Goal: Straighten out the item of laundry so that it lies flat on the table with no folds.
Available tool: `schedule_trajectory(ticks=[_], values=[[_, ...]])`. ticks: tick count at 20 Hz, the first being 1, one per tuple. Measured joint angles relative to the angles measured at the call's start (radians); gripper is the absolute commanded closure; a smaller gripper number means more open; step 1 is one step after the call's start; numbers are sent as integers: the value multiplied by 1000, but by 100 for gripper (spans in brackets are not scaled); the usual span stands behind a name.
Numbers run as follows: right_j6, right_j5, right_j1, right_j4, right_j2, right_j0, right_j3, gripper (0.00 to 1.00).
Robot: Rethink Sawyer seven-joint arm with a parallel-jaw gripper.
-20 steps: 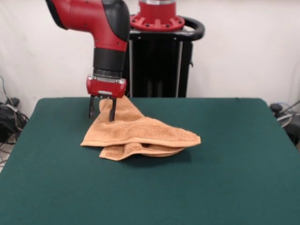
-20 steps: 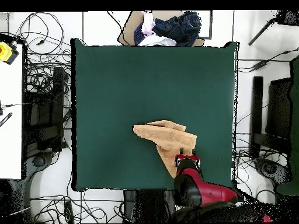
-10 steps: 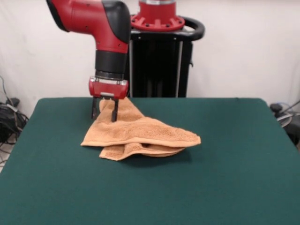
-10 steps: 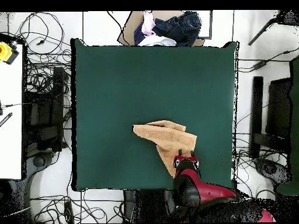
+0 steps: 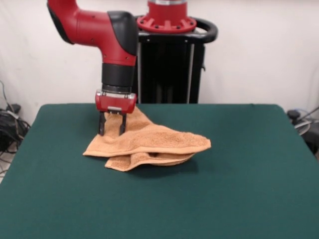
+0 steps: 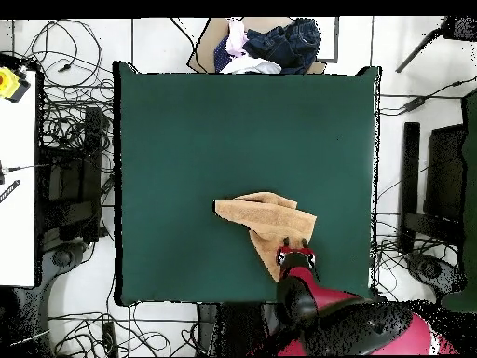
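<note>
On the green table (image 5: pixel 259 164), the pincer (image 5: pixel 111 130) straddles the folded towel's (image 5: pixel 149 142) raised corner with prongs spread, apparently ready to pinch it and draw the fold open.

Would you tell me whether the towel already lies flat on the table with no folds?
No. In the front view the towel sits bunched on the table, with one layer folded over another along its near edge.
</note>
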Motion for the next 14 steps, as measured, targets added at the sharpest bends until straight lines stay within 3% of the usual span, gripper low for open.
schedule_trajectory(ticks=[14], values=[[0, -116, 37, -55, -10, -28, -1, 0]])
